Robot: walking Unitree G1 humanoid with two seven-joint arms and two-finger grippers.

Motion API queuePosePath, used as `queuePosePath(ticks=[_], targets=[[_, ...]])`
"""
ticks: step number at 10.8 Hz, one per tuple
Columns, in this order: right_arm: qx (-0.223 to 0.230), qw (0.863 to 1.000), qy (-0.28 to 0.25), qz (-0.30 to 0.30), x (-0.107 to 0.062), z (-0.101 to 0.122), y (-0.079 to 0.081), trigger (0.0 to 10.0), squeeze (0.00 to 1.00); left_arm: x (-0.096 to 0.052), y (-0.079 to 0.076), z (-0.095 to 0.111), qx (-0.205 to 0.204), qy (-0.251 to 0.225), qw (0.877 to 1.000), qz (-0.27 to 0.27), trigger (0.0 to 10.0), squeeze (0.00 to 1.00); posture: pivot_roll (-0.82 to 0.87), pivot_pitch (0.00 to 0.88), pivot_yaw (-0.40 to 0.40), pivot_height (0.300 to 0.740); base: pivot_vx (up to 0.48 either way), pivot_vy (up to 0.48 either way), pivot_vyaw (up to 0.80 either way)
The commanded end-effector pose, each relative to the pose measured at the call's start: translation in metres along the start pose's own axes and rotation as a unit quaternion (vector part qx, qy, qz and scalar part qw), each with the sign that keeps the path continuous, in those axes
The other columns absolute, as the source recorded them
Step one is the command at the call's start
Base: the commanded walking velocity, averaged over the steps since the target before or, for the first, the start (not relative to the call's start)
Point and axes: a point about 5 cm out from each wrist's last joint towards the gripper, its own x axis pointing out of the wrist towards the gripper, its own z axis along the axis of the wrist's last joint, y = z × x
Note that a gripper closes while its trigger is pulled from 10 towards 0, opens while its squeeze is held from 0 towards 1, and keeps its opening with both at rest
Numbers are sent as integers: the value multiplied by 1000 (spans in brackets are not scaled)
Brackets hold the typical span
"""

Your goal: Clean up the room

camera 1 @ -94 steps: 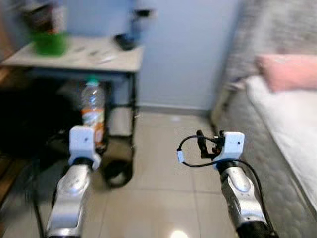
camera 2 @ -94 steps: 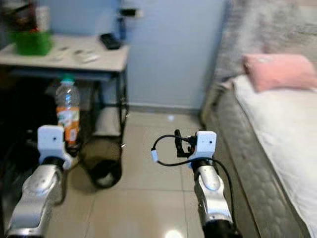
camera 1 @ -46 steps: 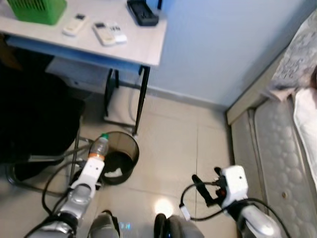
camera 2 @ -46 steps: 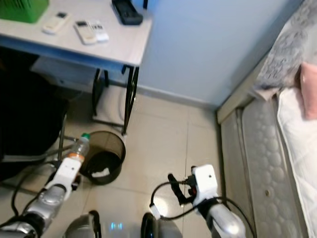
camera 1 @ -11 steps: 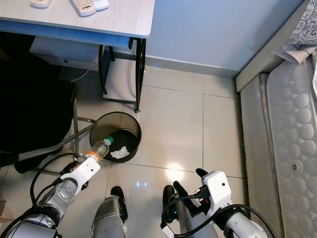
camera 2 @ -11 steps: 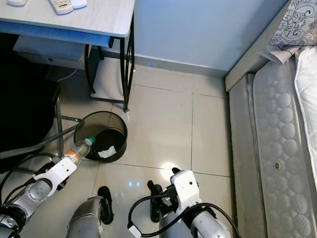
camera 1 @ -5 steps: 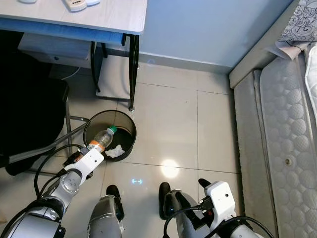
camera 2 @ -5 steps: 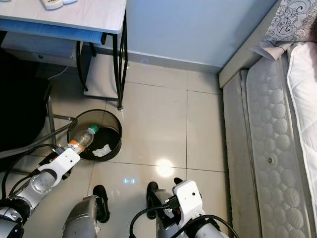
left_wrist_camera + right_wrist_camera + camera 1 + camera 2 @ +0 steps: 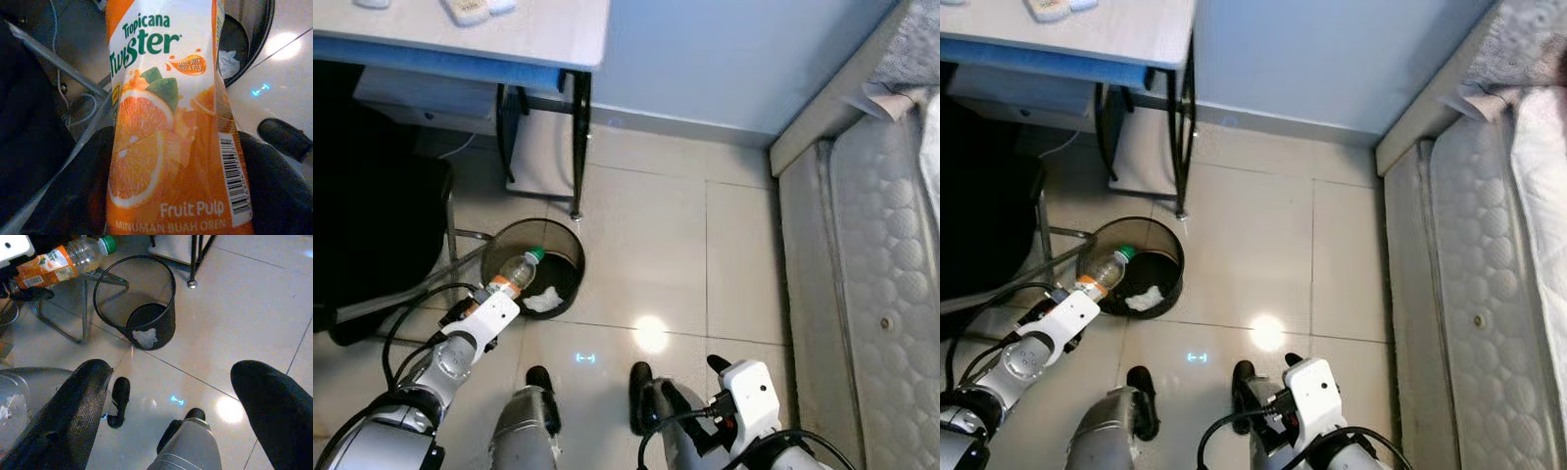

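Note:
My left gripper (image 9: 494, 294) is shut on a clear plastic bottle (image 9: 514, 271) with an orange Tropicana Twister label (image 9: 171, 127) and a green cap. The bottle's cap end reaches over the near rim of a round black mesh wastebasket (image 9: 561, 242) on the tiled floor. White crumpled paper (image 9: 543, 301) lies in the basket's bottom. My right gripper (image 9: 183, 411) is open, well above the floor over my feet, with nothing between its fingers (image 9: 78, 406); the bottle (image 9: 63, 259) and basket (image 9: 146, 323) lie ahead of it.
A white desk (image 9: 538, 34) with black metal legs stands behind the basket, remotes on top. A dark chair (image 9: 372, 225) with a metal frame is at the left. A mattress (image 9: 871, 255) runs along the right. My feet (image 9: 538, 377) stand on open tile.
The camera shifted slightly and the picture is blurrier. The bottle stays held over the basket's near rim, about where it was half a second ago.

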Motion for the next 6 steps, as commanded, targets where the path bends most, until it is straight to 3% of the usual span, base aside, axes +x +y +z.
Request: queuePosePath(ticks=[1, 3, 6], targets=[[7, 1000, 11, -2, -5, -4, 1, 10000, 0, -3, -6, -12, -9, 21, 1000, -9, 10000, 0, -203, 399, -113, 740, 416, 240, 0], [6, 1000, 12, 0, -4, -4, 1, 10000, 0, -3, -10, -11, -10, 18, 1000, -15, 10000, 0, -203, 400, -115, 740, 422, 120, 0], [8, 1000, 12, -1, -5, -4, 2, 10000, 0, -2, -18, -6, 5, 13, 999, -30, 10000, 0, -205, 404, -115, 740, 0, 0, 0]])
